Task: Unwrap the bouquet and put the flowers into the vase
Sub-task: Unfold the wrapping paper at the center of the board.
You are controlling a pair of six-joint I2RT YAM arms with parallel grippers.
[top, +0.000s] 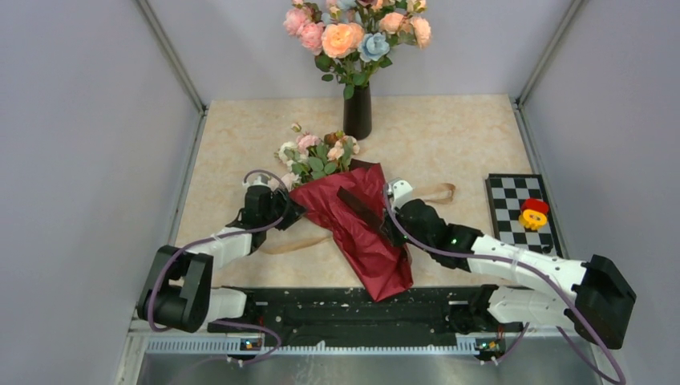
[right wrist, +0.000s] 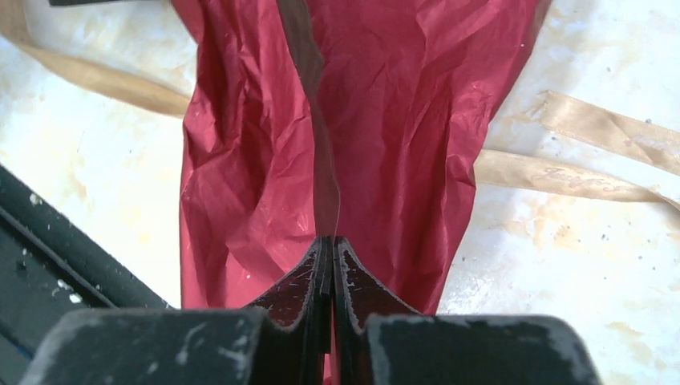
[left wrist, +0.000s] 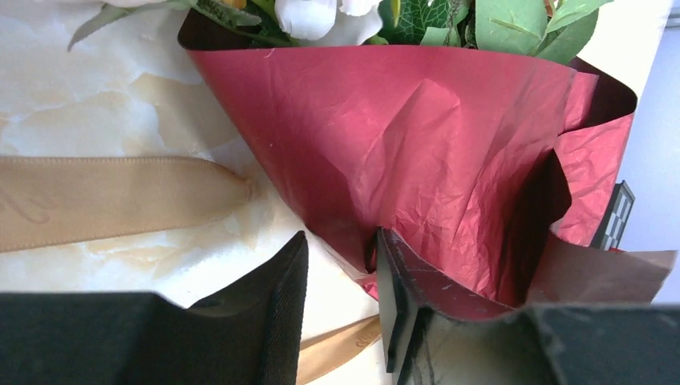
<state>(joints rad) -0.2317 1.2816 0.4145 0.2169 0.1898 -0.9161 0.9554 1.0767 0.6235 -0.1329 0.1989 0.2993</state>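
Note:
The bouquet [top: 357,228] lies mid-table, a maroon crinkled paper cone with its tip toward me. Its flowers [top: 317,154], small cream and pink roses on leafy stems, stick out of the wide far end. The tan ribbon [top: 295,243] lies loose on the table on both sides. My left gripper [top: 295,210] is at the cone's left edge, jaws apart, with the paper's [left wrist: 417,136] lower edge against the right finger [left wrist: 398,301]. My right gripper [right wrist: 329,241] is shut on a thin fold of the paper [right wrist: 257,160] on the cone's right side. The black vase [top: 357,112] stands behind.
Large peach, pink and blue blooms [top: 353,32] fill the vase. A checkerboard [top: 507,210] with a red and yellow piece [top: 533,215] lies at the right. Grey walls close three sides. A black rail [top: 353,309] runs along the near edge.

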